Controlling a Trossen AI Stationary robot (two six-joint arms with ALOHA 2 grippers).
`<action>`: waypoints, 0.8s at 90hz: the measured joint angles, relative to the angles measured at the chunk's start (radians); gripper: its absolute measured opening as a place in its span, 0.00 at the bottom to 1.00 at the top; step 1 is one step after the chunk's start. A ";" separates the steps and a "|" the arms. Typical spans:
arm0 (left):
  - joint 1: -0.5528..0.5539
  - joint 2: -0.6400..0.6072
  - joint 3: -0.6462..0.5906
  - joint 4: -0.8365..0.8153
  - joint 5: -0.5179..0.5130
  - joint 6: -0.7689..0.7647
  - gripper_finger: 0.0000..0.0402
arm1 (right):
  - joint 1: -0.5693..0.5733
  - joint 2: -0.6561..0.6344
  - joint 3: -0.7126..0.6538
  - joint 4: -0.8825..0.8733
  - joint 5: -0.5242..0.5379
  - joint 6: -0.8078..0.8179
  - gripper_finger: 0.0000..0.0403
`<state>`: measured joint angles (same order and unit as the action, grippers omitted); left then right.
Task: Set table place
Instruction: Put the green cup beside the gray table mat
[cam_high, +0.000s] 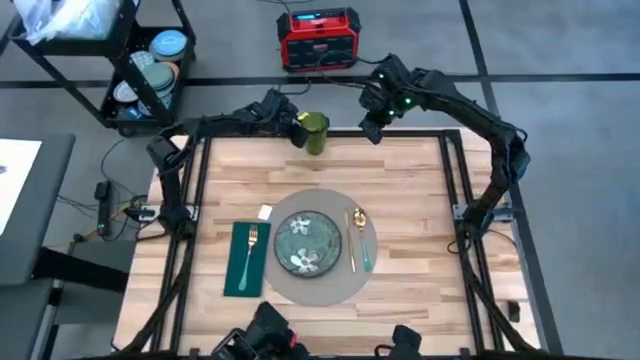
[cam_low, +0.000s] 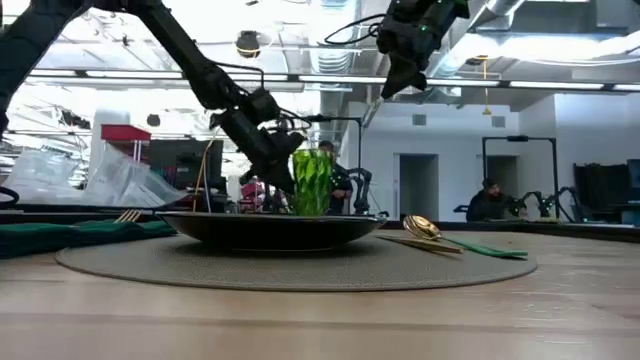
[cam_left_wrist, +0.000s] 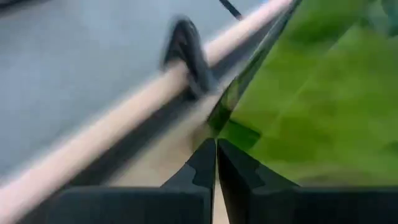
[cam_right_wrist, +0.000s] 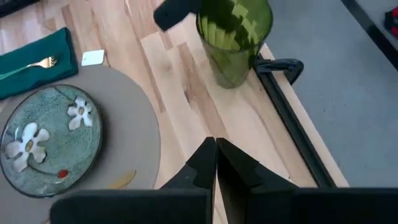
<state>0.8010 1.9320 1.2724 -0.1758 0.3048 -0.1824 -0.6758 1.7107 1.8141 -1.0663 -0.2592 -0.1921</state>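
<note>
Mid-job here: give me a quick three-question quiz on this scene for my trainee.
1. True or false: the dark green floral plate rests on the round grey-beige mat.
2. Which is nearer the green ribbed glass tumbler: A, the left claw, or B, the right claw?
3. Fill in: both claws' fingers are ____.
Key: 1 true; 2 A; 3 shut.

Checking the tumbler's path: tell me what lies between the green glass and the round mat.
Only bare planks of the table separate the green glass from the round mat, clearest in the right wrist view; the high view agrees.
</note>
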 joint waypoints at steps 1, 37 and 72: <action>-0.004 0.004 0.000 0.003 0.006 -0.001 0.00 | 0.000 0.000 0.000 0.000 0.000 0.000 0.00; -0.116 0.047 -0.001 0.031 0.042 -0.034 0.00 | -0.098 0.006 0.000 0.106 0.083 -0.045 0.00; -0.169 -0.120 -0.001 -0.309 0.080 0.030 0.00 | -0.133 0.244 0.058 0.124 0.046 -0.154 0.02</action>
<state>0.6319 1.8117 1.2716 -0.4848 0.3847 -0.1524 -0.8090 1.9552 1.8718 -0.9424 -0.2135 -0.3462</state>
